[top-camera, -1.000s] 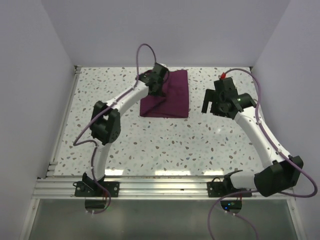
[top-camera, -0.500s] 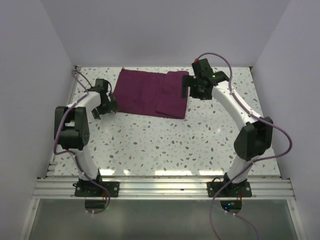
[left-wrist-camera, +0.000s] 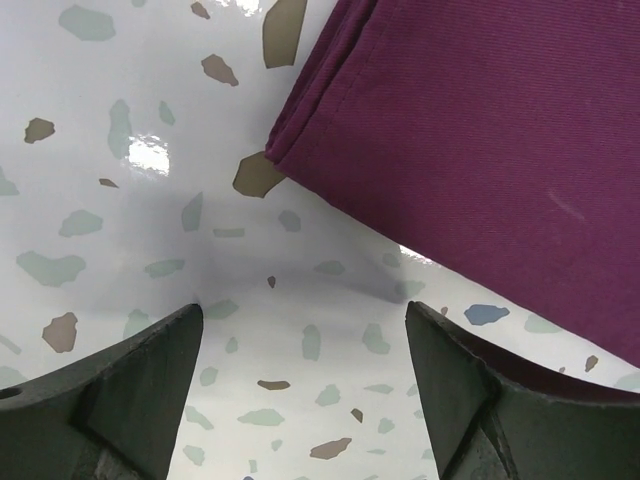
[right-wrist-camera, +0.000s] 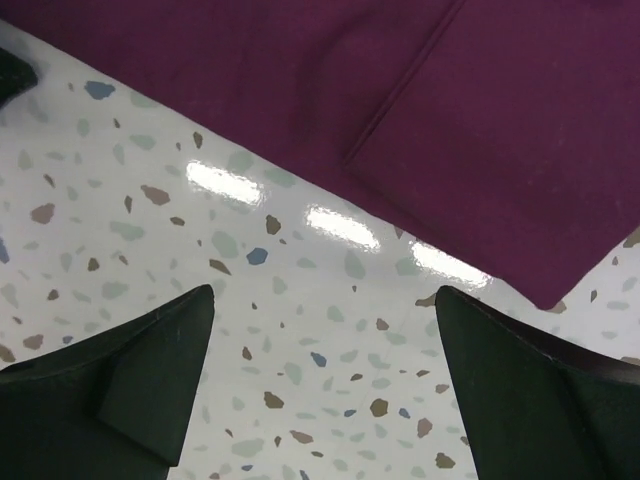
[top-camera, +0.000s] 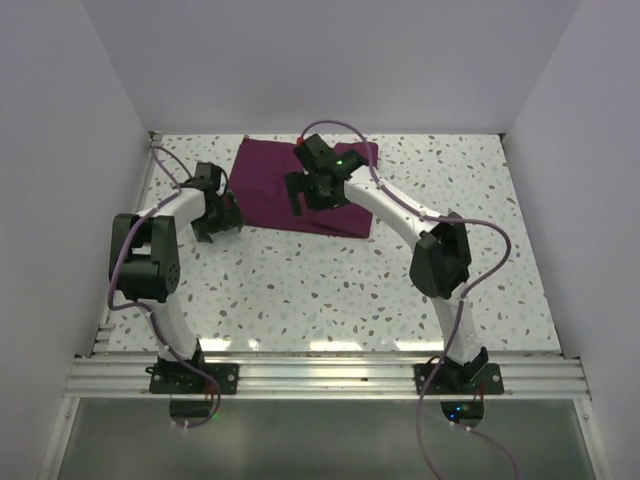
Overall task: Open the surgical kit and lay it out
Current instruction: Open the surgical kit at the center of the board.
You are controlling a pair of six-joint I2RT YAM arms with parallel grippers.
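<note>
Robotics lab test cell, this one! A left arm (top-camera: 172, 315) and right arm (top-camera: 385, 205) sit bolted to an aluminium rail (top-camera: 320, 375) well behind the jaws, purple cables (top-camera: 325, 125) looping off them. Under the jaws of the left gripper (left-wrist-camera: 303, 315) and right gripper (right-wrist-camera: 325, 292) runs a glossy speckled tabletop (top-camera: 300, 290). Beyond and to either side of them, plain white walls (top-camera: 330, 60) box it in.

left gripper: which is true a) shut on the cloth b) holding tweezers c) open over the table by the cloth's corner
C: in the left wrist view the left gripper has its jaws wide apart with only table between them, and the cloth corner lies just ahead.
</note>
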